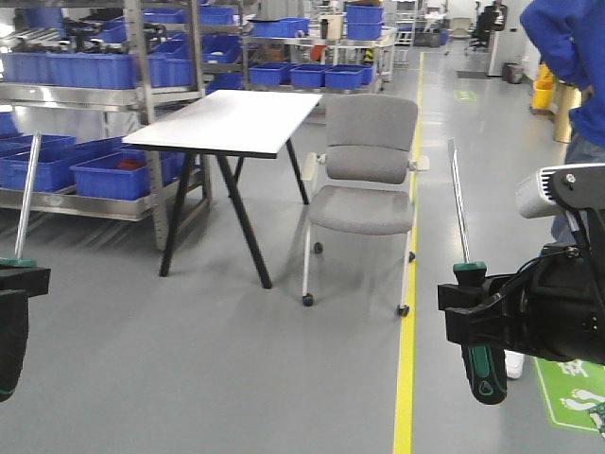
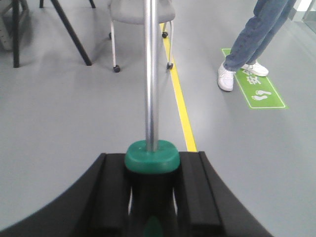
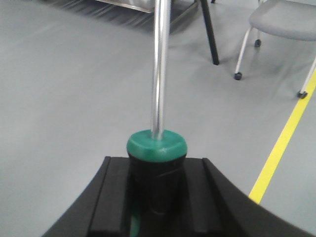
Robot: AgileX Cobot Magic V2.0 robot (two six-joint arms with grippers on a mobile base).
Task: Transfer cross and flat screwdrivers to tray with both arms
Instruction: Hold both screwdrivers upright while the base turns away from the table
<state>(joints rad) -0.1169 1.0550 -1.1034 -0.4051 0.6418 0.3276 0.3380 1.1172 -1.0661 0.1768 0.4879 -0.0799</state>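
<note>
Closest to me, at the lower left edge, the left gripper (image 1: 17, 282) is clenched on the left screwdriver (image 1: 27, 194). Its black jaws press both sides of the green-and-black handle just under the green collar. The silver shaft points up, leaning slightly, in the air above the grey floor. Behind it stands metal shelving (image 1: 142, 57) loaded with blue bins (image 1: 57, 71). Further right is a white-topped table (image 1: 232, 118) on black legs, and beside that a grey chair (image 1: 364, 170) on castors. A yellow line (image 1: 407, 359) runs along the floor past the chair. To the right of the line, also close to me, the right gripper (image 1: 480, 317) grasps the right screwdriver (image 1: 458, 203) by its handle in the same way. The butt of the handle hangs below the jaws and the shaft stands nearly upright. A black casing (image 1: 541, 192) sits on that arm. At the far right, a person (image 1: 567, 43) in blue stands beside a green floor marking (image 1: 572, 392).
</note>
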